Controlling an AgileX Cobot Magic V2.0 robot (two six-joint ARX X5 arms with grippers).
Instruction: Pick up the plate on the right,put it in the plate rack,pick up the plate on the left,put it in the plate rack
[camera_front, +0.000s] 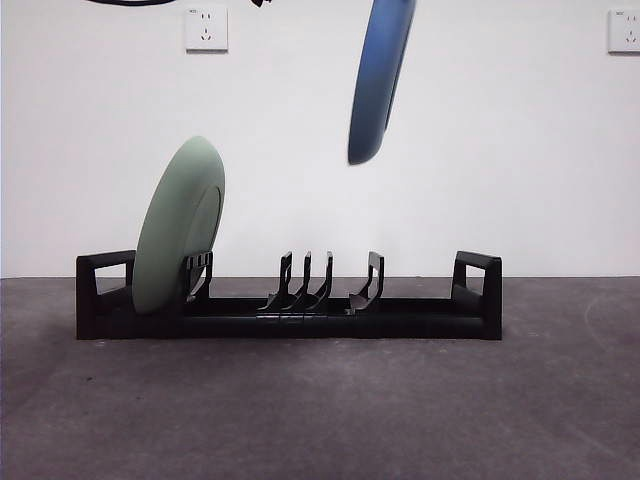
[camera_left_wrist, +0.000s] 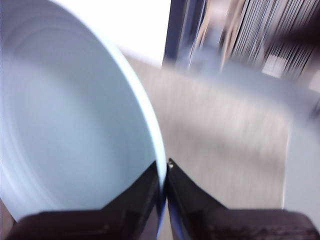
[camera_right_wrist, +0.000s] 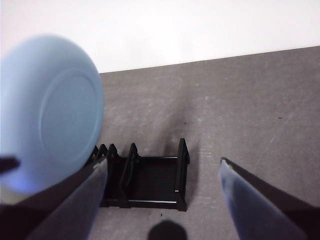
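Jaws of the left gripper are clamped on the rim of a round pale-blue plate, which hangs nearly edge-on in the air, high above the prongs of the long low black plastic plate rack on the dark grey tabletop. A round pale-green plate stands tilted in the rack's end slot, leaning against the prongs near one boxy looped end. The right gripper hovers above the rack with its jaws spread wide apart, holding nothing.
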